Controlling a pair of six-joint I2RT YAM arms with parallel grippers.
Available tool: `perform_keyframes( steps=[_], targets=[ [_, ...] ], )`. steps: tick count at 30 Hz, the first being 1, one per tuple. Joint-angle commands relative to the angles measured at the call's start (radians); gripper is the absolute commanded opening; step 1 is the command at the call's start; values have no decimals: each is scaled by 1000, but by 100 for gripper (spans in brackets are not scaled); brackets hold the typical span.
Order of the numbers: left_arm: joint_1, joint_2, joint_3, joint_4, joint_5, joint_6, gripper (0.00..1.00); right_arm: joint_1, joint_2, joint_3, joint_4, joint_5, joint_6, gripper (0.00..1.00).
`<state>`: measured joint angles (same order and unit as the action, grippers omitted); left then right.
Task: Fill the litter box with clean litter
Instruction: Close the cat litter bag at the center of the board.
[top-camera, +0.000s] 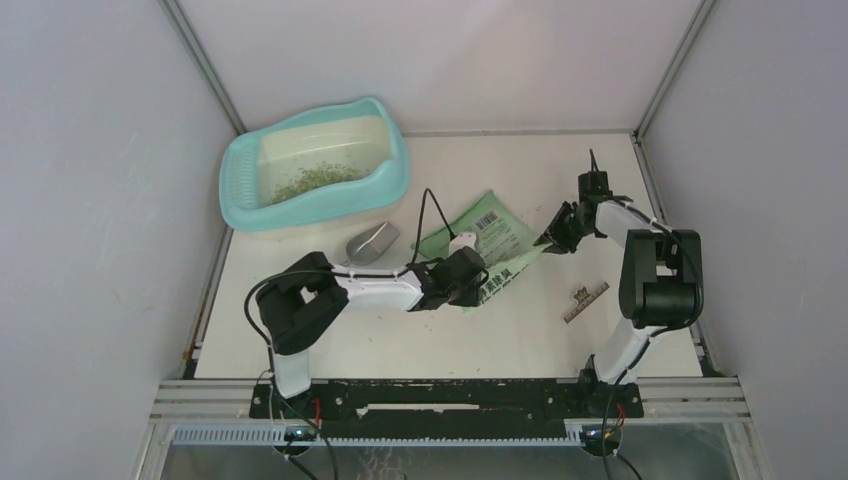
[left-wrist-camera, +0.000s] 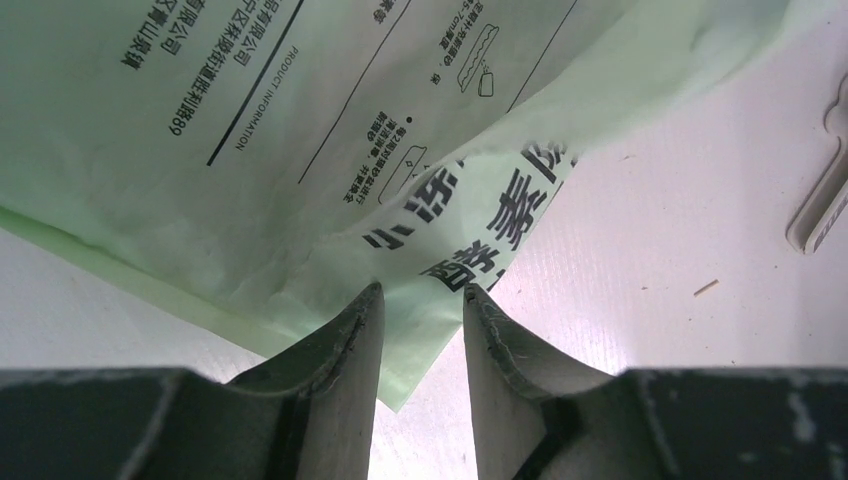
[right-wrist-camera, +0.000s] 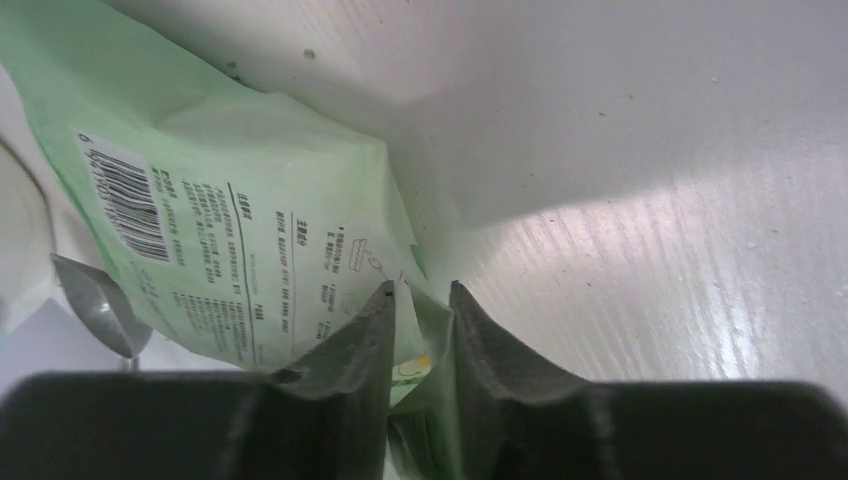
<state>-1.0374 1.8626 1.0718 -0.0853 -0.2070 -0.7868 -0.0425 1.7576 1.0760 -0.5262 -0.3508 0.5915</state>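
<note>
Ok, litter box (top-camera: 300, 215) sits far-left on desk (top-camera: 400, 340), long axis running L-R, slotted ledge at L end. Thin scatter of litter (top-camera: 318, 178) inside, so fill's barely begun imo. Scoop (top-camera: 372, 243) lies just beside it. My left fingers (left-wrist-camera: 422, 300) straddle near corner of bag (left-wrist-camera: 200, 200); pinched or not, can't tell. My right fingers (right-wrist-camera: 422, 295) clamp its R corner, prob to lift & tip it boxward.

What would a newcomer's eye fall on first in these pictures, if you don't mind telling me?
Likely the green bag mid-table, with the left hand at its near corner and the right hand at its right corner. Next, the turquoise litter box at the far left, holding only a thin scatter of litter.
</note>
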Motion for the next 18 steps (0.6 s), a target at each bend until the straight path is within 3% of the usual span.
perform_keyframes(
  steps=[1, 4, 6, 18],
  targets=[
    [14, 19, -67, -65, 3, -6, 40, 25, -37, 66, -77, 119, -46, 27],
    [15, 10, -77, -55, 7, -5, 40, 39, -5, 125, -164, 202, -86, 7],
    [16, 5, -85, -48, 8, -6, 40, 40, 16, 168, -223, 269, -114, 1],
    [18, -21, -128, -7, 21, -5, 40, 106, 205, 450, -540, 555, -155, 2]
  ],
)
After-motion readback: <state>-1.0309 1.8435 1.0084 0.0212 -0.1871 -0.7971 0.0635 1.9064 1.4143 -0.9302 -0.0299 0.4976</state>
